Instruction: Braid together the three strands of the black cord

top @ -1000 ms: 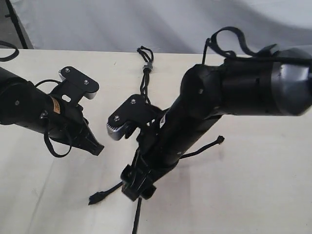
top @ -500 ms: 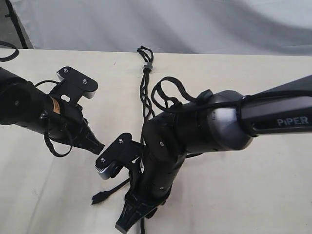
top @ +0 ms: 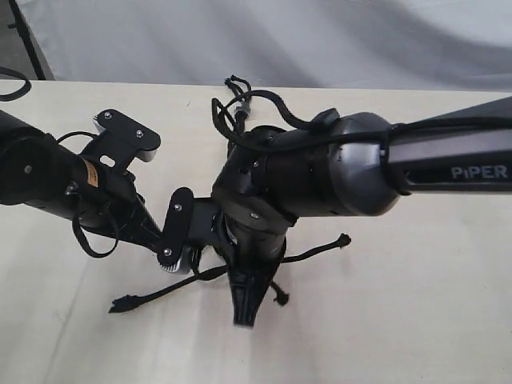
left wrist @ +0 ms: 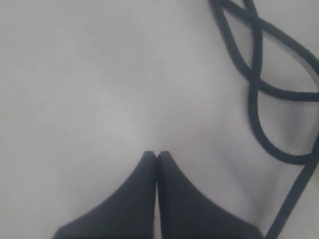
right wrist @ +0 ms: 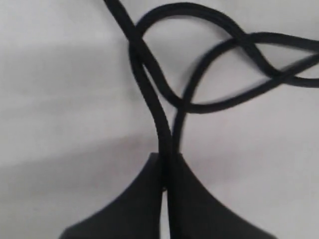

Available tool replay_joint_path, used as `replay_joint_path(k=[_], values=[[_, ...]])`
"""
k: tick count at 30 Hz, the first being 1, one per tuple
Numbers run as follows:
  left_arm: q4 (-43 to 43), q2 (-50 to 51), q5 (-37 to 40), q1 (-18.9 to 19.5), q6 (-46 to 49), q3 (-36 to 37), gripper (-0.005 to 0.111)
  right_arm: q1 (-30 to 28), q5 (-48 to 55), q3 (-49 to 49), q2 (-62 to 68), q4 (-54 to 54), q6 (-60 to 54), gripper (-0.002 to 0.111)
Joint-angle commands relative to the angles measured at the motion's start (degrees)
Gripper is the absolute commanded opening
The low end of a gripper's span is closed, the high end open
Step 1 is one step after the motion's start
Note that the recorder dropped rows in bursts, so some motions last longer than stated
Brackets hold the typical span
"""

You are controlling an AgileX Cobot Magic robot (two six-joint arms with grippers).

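Right wrist view: right gripper is clamping one strand; left gripper is idling closed, empty; overpulling risks it slipping free.

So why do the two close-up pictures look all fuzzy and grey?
Left wrist view: washed-out grey, the shut left tool soft, out of focus. Right wrist view: the right tool, shut on a strand, blurs too, and the black cord smears farther off. Exterior view: sharp, soft shadows on the table.
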Motion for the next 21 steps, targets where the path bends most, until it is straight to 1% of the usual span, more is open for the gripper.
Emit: replay_joint_path(k=[1,2,4,7,9,11,13,17,19,21], values=[[0.3,-0.5,0.2,0.1,-0.3,0.4,0.001,-0.7,-2.6,-0.5,0.4,-15.9,-1.4,0.0],[0.3,-0.5,0.2,0.1,-0.3,0.4,0.001,-1.8,-5.4,-0.5,1.6,-20.0,-1.4,0.0],[0.3,-0.5,0.2,0.1,-0.3,0.4,0.001,-4.3,-10.5,-0.5,4.0,-21.7,-1.4,0.0],[0.3,-0.5,0.2,0.1,-0.3,0.4,0.001,-6.5,-9.9,-0.5,7.0,-20.8,-1.2,0.0],[0.3,-0.5,0.2,0.1,-0.3,0.4,0.001,-6.9,-8.0,-0.5,7.4,-16.1,-1.2,0.0],[0.3,-0.5,0.2,0.1,-0.3,0.4,0.001,-6.0,-3.0,-0.5,7.4,-6.6,-7.0,0.0],[0.3,-0.5,0.2,0.1,-0.3,0.4,0.001,-4.5,2.4,-0.5,7.4,4.8,-17.0,0.0],[0.2,-0.5,1.3,0.1,-0.3,0.4,0.001,-1.5,11.0,-0.5,7.4,25.7,-32.9,0.0],[0.2,-0.5,1.4,0.1,-0.3,0.4,0.001,-0.5,12.4,-0.5,7.4,30.6,-37.9,0.0],[0.2,-0.5,1.5,0.1,-0.3,0.4,0.001,-0.4,12.4,-0.5,7.0,31.4,-39.5,0.0]])
